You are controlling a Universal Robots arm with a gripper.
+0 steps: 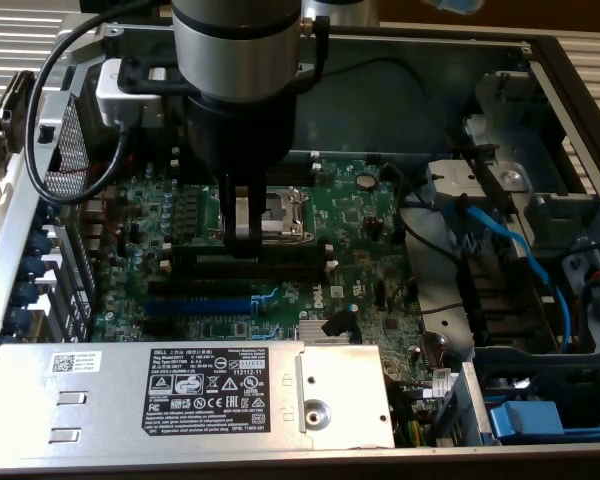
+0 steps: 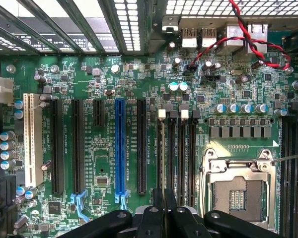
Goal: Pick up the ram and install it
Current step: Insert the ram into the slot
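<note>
My gripper [image 1: 242, 238] hangs from the arm over the green motherboard [image 1: 360, 230] inside an open computer case. Its black fingers [image 2: 158, 208] stand close together, shut, with the thin edge of the ram visible between them. They hover over the row of long black memory slots [image 2: 176, 153], on the side farthest from the CPU socket [image 2: 238, 193]. In the exterior view the same slots [image 1: 280, 268] run just in front of the fingertips. The ram is in view.
A blue expansion slot [image 2: 120, 148] and black slots lie beside the memory slots, and a white slot [image 2: 33, 139] sits further out. Red and black twisted wires [image 2: 238, 34] cross near the rear ports. A silver power supply [image 1: 100, 390] borders the board's near side, and blue cables [image 1: 520, 250] run on the exterior view's right.
</note>
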